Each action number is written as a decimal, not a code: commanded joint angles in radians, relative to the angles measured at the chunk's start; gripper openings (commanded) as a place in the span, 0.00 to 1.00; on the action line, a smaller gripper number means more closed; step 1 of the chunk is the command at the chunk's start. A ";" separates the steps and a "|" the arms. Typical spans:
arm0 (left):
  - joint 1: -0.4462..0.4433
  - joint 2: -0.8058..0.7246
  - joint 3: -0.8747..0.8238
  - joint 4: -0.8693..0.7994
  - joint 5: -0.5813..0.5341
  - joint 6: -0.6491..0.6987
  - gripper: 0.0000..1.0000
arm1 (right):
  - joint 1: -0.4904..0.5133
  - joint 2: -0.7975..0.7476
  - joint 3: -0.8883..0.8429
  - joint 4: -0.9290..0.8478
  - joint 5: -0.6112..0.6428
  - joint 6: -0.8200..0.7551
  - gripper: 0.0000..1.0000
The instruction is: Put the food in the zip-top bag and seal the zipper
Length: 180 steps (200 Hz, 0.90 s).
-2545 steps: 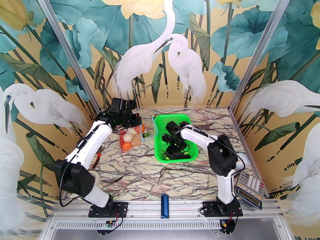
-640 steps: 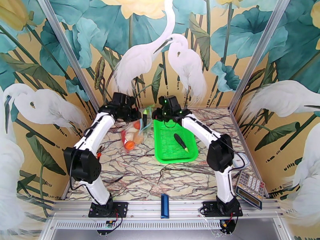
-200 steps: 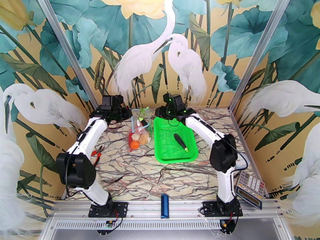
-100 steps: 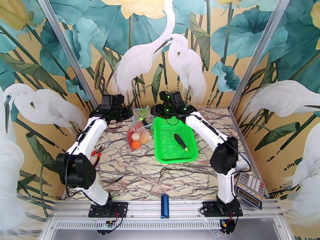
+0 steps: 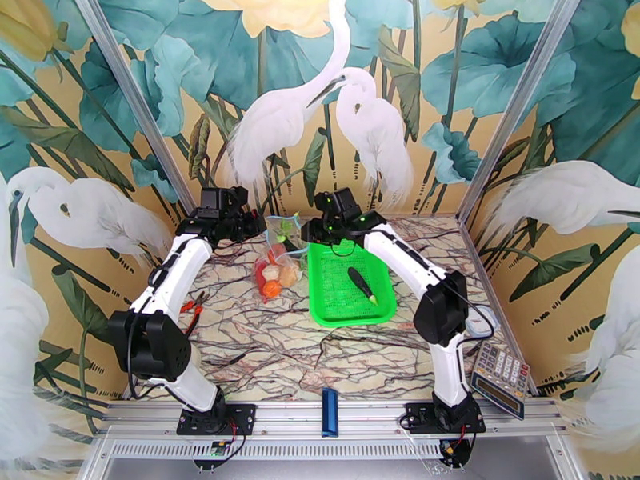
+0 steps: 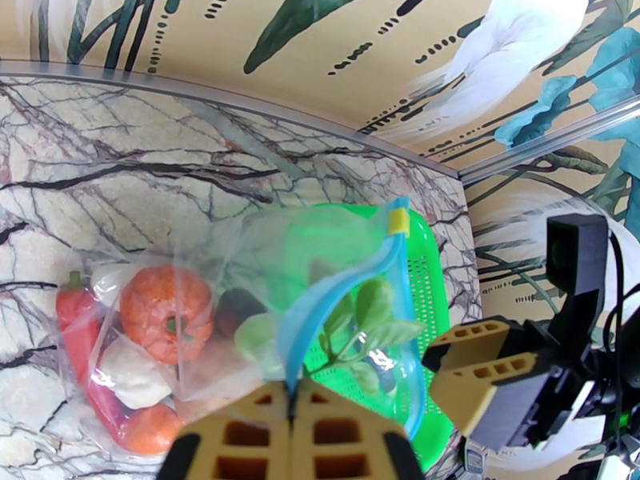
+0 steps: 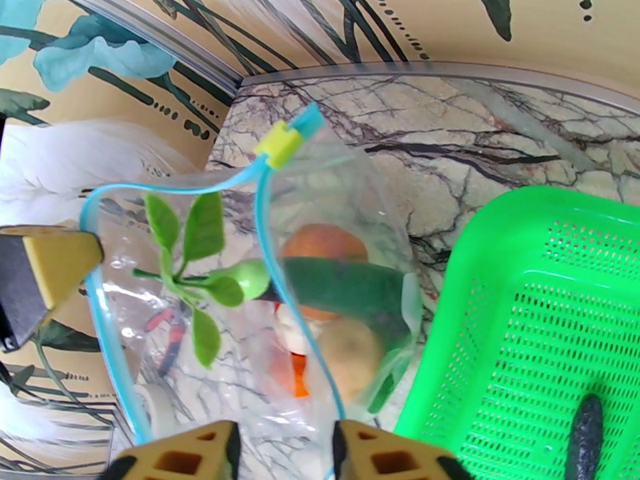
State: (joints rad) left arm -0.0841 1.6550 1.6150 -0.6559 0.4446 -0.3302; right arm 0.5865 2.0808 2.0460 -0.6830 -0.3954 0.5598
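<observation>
Green basket (image 5: 337, 296), blue bar (image 5: 330, 412), calculator (image 5: 500, 378)

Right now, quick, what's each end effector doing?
Left end effector: shut on the zip-top bag.
Right end effector: open, at the bag's mouth.

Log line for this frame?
zip-top bag: unsealed | left gripper: shut on zipper | right gripper: open at bag mouth | eggplant: in green basket

- We see white tubular links (image 5: 182, 270) between bulky black joints (image 5: 148, 343).
- Left gripper (image 6: 292, 391) and right gripper (image 7: 284, 434) carry tan, square-holed fingers (image 6: 256, 410).
- Black cables (image 5: 128, 378) trail alongside.
</observation>
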 commanded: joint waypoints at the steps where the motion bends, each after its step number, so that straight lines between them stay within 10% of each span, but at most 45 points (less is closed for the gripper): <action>1: 0.000 -0.038 0.006 -0.005 0.029 -0.004 0.00 | 0.010 0.037 0.032 -0.030 0.015 -0.023 0.34; 180: 0.000 -0.055 0.023 -0.057 0.048 0.023 0.00 | 0.014 -0.019 0.035 -0.073 0.040 -0.071 0.44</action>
State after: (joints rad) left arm -0.0841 1.6226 1.6150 -0.6998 0.4564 -0.3187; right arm 0.5903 2.0266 2.0319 -0.7219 -0.3233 0.4992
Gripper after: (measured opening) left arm 0.048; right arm 0.440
